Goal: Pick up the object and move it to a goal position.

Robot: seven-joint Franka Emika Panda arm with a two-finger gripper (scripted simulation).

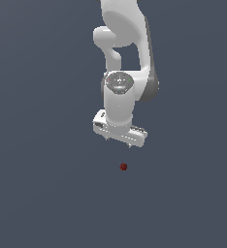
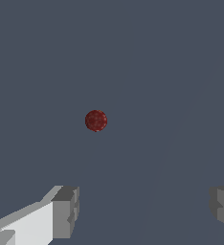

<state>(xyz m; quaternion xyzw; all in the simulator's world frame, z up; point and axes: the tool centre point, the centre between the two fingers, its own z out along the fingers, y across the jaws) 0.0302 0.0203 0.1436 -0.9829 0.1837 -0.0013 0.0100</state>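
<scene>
With my white end effector (image 1: 119,139) spread wide and empty above the tiny dark red bumpy round lump (image 2: 95,120) on the plain grey desk (image 1: 42,193), I would centre over it before descending.

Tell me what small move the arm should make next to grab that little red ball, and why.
Probably lower the gripper toward the red ball while centring over it. The fingers are spread wide with nothing between them, and the ball lies apart from them, untouched.
</scene>
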